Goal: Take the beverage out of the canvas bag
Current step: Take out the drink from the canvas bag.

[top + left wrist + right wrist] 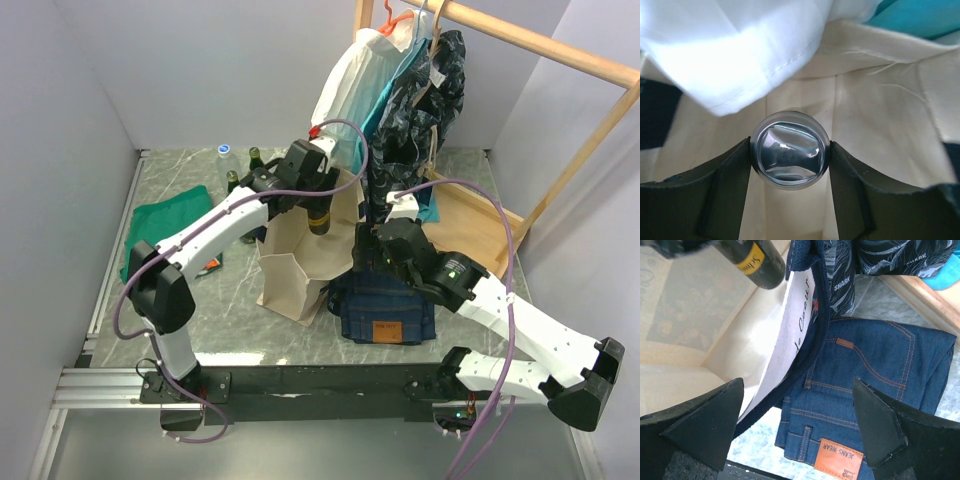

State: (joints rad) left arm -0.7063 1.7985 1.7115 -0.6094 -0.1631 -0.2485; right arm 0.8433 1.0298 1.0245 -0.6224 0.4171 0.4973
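Canvas bag [296, 272] stands open-mouthed in the middle of the bench [240, 335], with folded jeans [386, 312] lying against its right side and a green cloth [160, 222] well apart on the left. A rack of hanging clothes [400, 95] crowds the far side, and a white garment [735, 55] droops right over the bag's mouth. The beverage, a dark bottle [318, 217] with a yellow label, hangs over the open top of the canvas bag, its lower part apparently level with the rim and not yet clear of it. The left gripper [312, 200] pinches this bottle from both sides; its wrist view shows the bottle's round shiny end [790, 155] wedged between the two fingers [725, 185]. The right gripper [797, 390] is spread wide and holds nothing, hovering over the jeans just beside the bag's navy-edged right wall [790, 335], which runs between its fingers without touching them as far as I can tell. So the lifting-out step looks to be in hand, with the grasp made and the bottle partly raised. The next move calls for a straight rise until the base passes the rim, then a carry toward bare bench on the near left, keeping the bottle from snagging the white garment or dragging the soft bag up with it.
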